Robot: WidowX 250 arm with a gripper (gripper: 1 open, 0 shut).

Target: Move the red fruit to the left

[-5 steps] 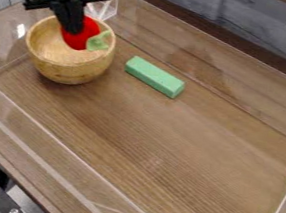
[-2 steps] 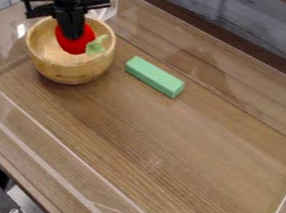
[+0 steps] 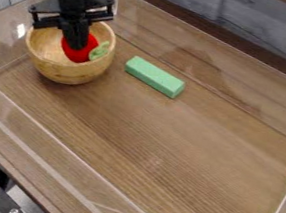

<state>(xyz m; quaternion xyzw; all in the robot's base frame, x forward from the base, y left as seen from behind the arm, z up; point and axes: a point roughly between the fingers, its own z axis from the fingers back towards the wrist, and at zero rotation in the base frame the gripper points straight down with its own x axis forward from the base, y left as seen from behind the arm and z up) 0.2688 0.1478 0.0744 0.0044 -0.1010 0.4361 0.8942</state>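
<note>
Red, glossy: the red fruit (image 3: 80, 45) lies within the rim of the wooden bowl (image 3: 64, 73), right of bowl centre, towards one to two o'clock. Its green stem (image 3: 103, 49) points to about three o'clock.

Gripper (image 3: 72, 21): comes in from twelve o'clock, directly behind the fruit and just beside it or touching. Jaws read as together. Cannot tell whether they pinch an edge of the fruit or merely press on it; contact is hidden at this angle.

Change over the last second: the gripper has come nearer the camera and a little towards three o'clock. The fruit has also shifted towards six o'clock, ending slightly nearer three than it began. Bowl looks much as it was. The two moving together suggests contact, by push or by grip.

Meaning for the task: if left means nine o'clock in this view, the shift is not yet useful progress. Judgement: the arm is still working at the fruit, with the leftward move to come. It would call for force from the three o'clock side, or a firm grip and a carry. Risks: the fruit rolling off the jaws along the curved wall, or the bowl being dragged along.

Other item: green block (image 3: 155, 76), outside the bowl, towards three o'clock, apart from the arm.

Brands, labels, writing: none legible on fruit, bowl, block or arm at this resolution.
</note>
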